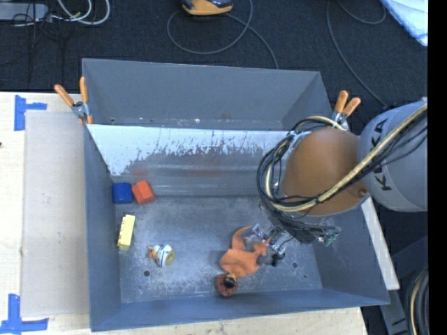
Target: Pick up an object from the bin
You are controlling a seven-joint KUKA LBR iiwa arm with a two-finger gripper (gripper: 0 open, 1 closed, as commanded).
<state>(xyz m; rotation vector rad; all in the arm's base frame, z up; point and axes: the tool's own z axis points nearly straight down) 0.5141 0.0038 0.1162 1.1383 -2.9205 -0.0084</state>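
Camera view, from above and somewhat to one side: found the grey metal bin (209,110) holding only a few loose things, scattered over its floor. Noted the arm entering from the right, wrist capped by an orange-brown cover (321,173) and ringed with looped black cables (269,176). Located the gripper (271,245) low in the near right part of the bin, just beside the right edge of a crumpled orange soft thing (241,259), possibly touching it. Could not tell whether open or shut, being partly tucked under the wrist and seen against clutter; made out nothing clearly held. Placed that crumpled orange soft thing on the floor right of middle, toward the near wall, bunched up and uneven, with one fold rising toward the gripper. Spotted a small dark reddish-brown piece (227,283) just beside its lower left end, close against the near wall. Found the rest well apart on the left: a blue cube (122,192) and an orange-red cube (143,192) side by side at the foot of the far wall, touching or nearly so; a yellow block (126,231) nearer the front, lying lengthwise beside the left wall; a small round white-and-yellow thing (162,255) right of that block, kind not clear.
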